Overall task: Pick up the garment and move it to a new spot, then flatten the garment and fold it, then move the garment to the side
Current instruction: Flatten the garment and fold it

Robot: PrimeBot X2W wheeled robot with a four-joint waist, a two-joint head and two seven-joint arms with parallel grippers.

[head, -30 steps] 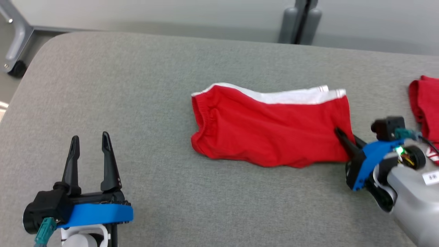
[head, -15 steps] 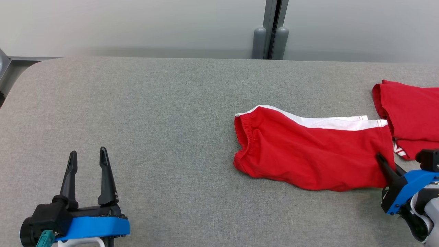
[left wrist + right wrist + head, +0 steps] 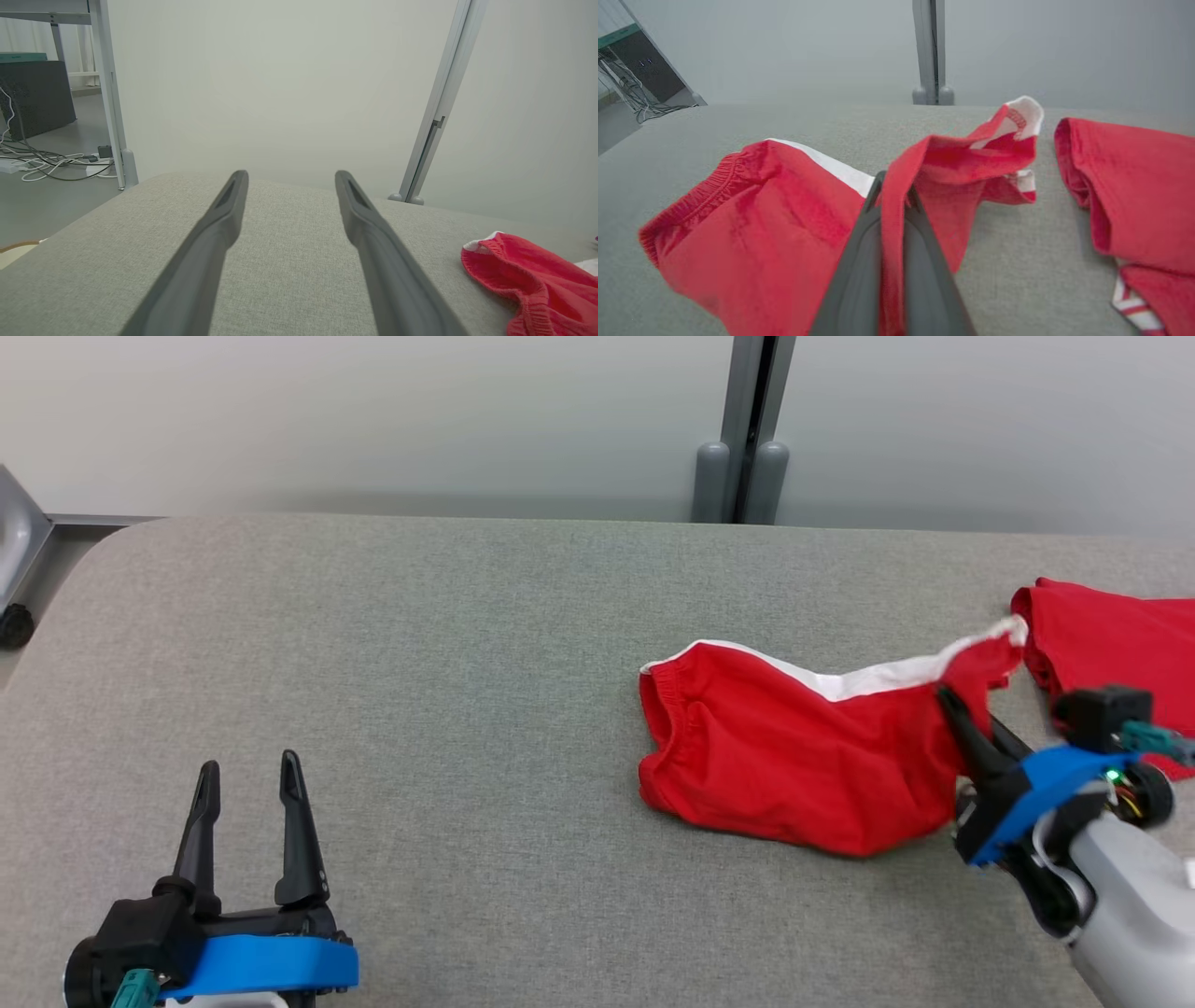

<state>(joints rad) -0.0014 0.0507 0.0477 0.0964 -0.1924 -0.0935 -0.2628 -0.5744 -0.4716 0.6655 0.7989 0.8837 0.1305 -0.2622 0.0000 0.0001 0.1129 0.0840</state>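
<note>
Ok so the hard-to-see stuff first: the left gripper [image 3: 249, 763] down in the near corner is getting clipped by the frame edge, so just its two long dark fingers and the blue-and-black wrist block are showing. The right gripper [image 3: 948, 695] is hiding its fingertips partly in cloth, and its pale forearm is running off the lower right corner.

Pose-wise, the left one is hanging just over the grey fabric-covered table [image 3: 420, 644], fingers spread wide with nothing between them, pointing away from the robot. The right arm is reaching in from the right, angled up and leftward, fingers clamped tight on a fold of the red shorts with a white side stripe [image 3: 794, 765]. It's pinching the leg-hem end and holding it up off the table, so that corner is peaking up while the elastic waistband end is lying flat. The shorts are sitting right of the table's middle.

Just past the lifted corner a second red garment with striped trim [image 3: 1111, 635] is lying on the table, getting cut off by the right edge; whether the two are touching is hard to call. Farther back a grey metal post [image 3: 744, 429] is standing against the pale wall [image 3: 373, 420], and the left wrist view is catching loose white cables [image 3: 42, 168] lying on the floor beyond the table's left end.
</note>
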